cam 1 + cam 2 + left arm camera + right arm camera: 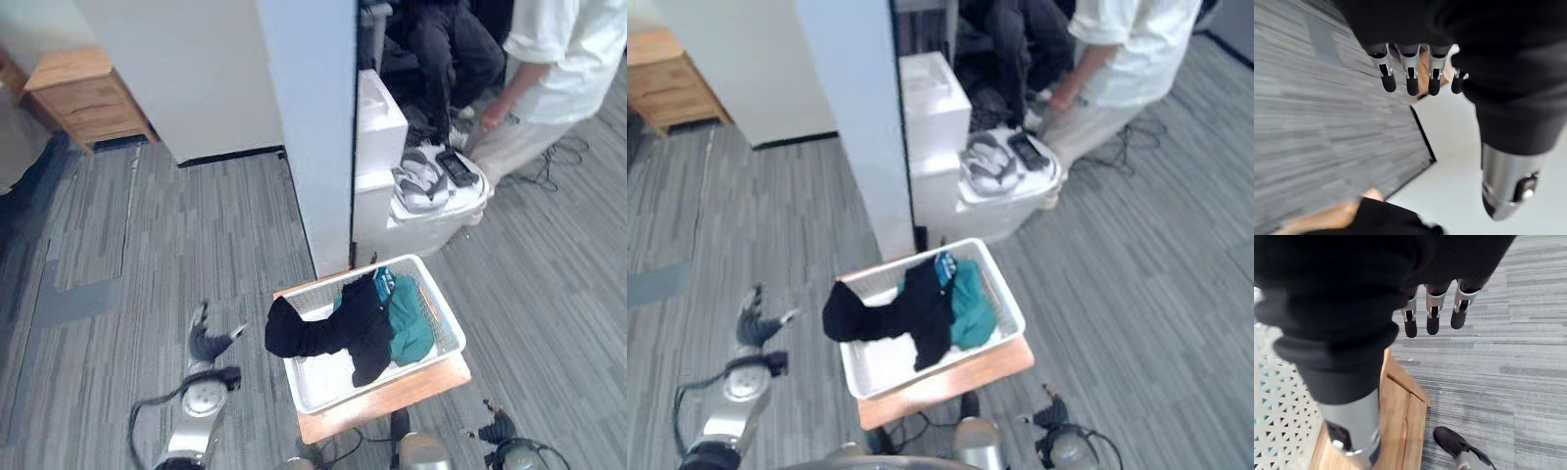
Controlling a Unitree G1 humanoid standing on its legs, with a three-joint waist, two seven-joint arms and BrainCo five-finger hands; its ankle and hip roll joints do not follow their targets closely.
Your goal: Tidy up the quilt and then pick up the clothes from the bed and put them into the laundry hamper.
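A white laundry hamper [323, 380] stands on a low wooden stand [392, 397] in front of me. A black garment [328, 328] lies across it and hangs over its left rim. A teal garment [409, 328] lies inside on the right. My left hand [209, 343] hovers over the carpet to the left of the hamper; its fingers [1409, 68] are straight and hold nothing. My right hand [500, 428] hangs low at the stand's right front corner. Its fingers [1432, 308] are straight and empty too, beside the stand's edge [1400, 406].
A pale partition wall [313, 117] rises just behind the hamper. White boxes [382, 117] and a round white stool with a headset and a black device on it [431, 186] sit behind that. A person in a white shirt [558, 59] bends at the back right. A wooden cabinet [83, 93] stands far left.
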